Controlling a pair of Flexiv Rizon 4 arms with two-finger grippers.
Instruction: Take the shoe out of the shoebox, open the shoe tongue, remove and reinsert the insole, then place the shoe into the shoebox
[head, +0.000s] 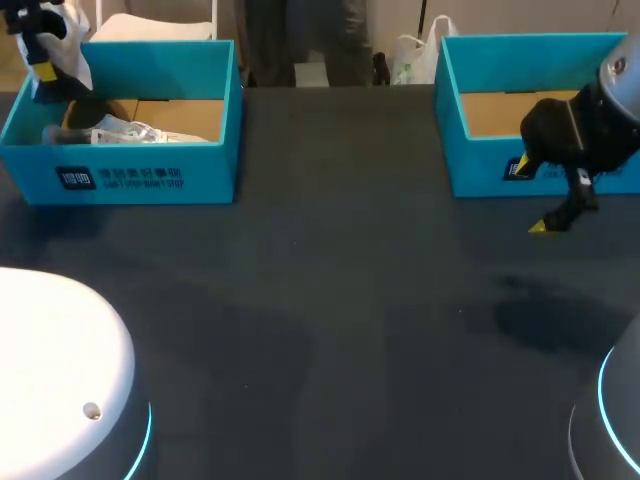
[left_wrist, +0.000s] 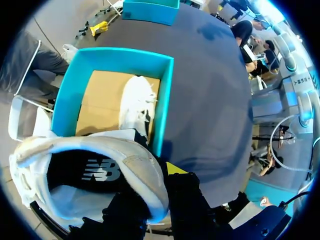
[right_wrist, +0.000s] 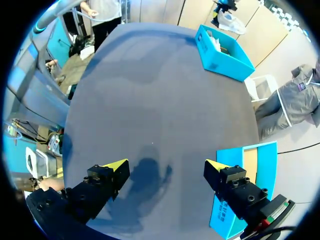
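- Currently the left gripper (left_wrist: 157, 192) is gripping a white sneaker (left_wrist: 132, 162) by the edge of its opening. One finger is sitting inside the shoe, and the other one, with its yellow tip showing, is pressing on the outside.
- The white sneaker is hanging in the air over one end of the left shoebox (left_wrist: 62, 100). Its opening is facing the wrist camera, so the dark insole (left_wrist: 95, 172) is showing inside it.
- A second sneaker (left_wrist: 136, 102), also white, is lying on the brown cardboard floor of the left shoebox. It is lying along the wall that is facing the middle of the tabletop (head: 320, 300).
- In the head view the left gripper is hovering above the far left corner of this turquoise box, higher than its walls.
- The right gripper (right_wrist: 167, 167) is standing wide open, and only the dark tabletop and the gripper's own shadow are showing between its two yellow tips.
- It is hovering above the tabletop just in front of the right shoebox (head: 480, 170), near the front wall but not touching it.
- The right shoebox is showing a brown cardboard floor, and the right arm is covering part of it in the head view.
- The two turquoise boxes are standing well apart at the far side of the tabletop, one on the left and one on the right.
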